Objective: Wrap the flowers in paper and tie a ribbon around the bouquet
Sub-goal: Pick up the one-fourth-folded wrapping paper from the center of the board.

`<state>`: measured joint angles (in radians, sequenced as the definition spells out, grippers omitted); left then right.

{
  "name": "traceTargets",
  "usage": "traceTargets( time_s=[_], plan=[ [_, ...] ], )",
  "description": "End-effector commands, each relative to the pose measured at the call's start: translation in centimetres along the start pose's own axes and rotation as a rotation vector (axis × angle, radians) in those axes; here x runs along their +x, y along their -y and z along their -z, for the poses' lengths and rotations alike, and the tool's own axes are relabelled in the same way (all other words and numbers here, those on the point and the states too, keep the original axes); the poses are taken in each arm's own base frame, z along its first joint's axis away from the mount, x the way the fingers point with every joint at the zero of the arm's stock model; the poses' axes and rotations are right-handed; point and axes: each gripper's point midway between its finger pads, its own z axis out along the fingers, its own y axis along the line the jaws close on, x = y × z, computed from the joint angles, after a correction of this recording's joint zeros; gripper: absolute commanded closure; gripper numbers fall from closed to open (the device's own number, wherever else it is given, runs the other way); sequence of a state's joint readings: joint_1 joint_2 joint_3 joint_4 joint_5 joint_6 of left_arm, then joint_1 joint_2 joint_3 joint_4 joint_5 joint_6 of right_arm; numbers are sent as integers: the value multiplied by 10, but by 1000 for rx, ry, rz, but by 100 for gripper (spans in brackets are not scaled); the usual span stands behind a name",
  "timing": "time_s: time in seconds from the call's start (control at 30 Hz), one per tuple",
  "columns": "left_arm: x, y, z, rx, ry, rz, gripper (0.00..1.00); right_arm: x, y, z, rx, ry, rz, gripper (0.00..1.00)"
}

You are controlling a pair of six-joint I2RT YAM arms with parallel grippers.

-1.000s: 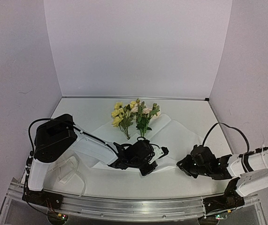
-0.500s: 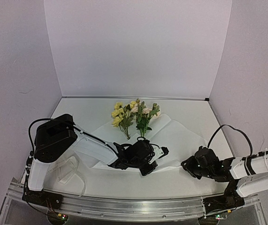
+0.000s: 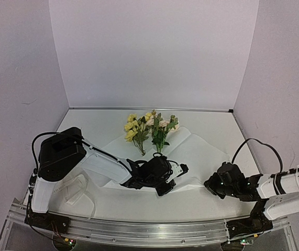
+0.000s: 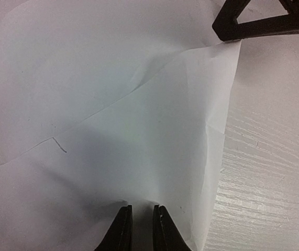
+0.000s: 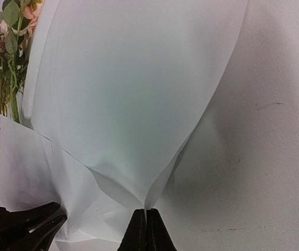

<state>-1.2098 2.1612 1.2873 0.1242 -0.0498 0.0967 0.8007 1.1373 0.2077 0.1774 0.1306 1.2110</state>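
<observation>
Left gripper and right gripper, jaws nearly closed, are pinching the thin white paper sheet, seemingly ready for folding over the pale yellow flowers.

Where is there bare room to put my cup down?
Bare table shows in both far corners, beside the yellow and cream flowers, and along the near strip by the rail. The middle is crowded: a large white paper sheet, pinched by the left gripper and right gripper. A sheer white ribbon clutters the near left.
</observation>
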Motion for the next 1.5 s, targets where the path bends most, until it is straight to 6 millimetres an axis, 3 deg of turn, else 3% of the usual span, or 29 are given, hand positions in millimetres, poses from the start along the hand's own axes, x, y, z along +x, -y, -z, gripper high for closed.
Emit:
traceTargets(
  time_s=[0.0,0.33,0.47,0.67,1.47],
  plan=[
    [3,-11,4,-41,-32,-40,83,-6,-27,9,-43,-14,5,100],
    [-26,-20,10,-95,38,-55,82,-8,-27,15,-15,-22,1,100],
    [-40,-25,18,-115,74,-57,79,-8,-16,18,36,-19,1,100],
    [-55,-17,18,-84,110,-72,78,-9,-18,20,44,-25,0,100],
    [-46,9,23,-39,135,-214,78,-3,-29,29,70,-101,-20,100]
  ],
)
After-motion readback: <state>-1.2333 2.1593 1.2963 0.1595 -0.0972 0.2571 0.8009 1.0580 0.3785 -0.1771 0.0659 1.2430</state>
